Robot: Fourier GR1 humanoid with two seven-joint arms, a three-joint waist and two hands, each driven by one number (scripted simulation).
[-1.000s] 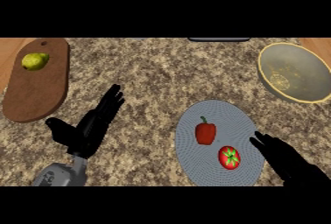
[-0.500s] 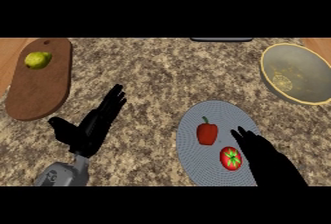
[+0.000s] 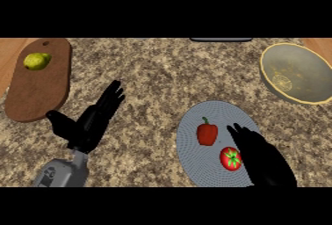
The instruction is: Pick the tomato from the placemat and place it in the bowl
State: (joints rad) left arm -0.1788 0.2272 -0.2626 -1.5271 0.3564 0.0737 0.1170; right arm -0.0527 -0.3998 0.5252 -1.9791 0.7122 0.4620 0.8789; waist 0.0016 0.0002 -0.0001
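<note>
Tomato point(image 3: 231, 158) sits on the placemat point(image 3: 194, 118) near the bench's front edge, beside a pepper point(image 3: 207, 133). Right hand point(image 3: 262, 158) hovers just beside it, fingers straight, holding nothing: lined up to grasp. Bowl point(image 3: 272, 57) waits at back right. Left hand point(image 3: 91, 121) rests open.

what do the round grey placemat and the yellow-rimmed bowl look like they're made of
The round grey placemat looks woven or ribbed fabric, matte, going by its fine concentric lines. The yellow-rimmed bowl looks like glazed ceramic: a smooth grey inside with yellow speckles, though that is uncertain.
</note>
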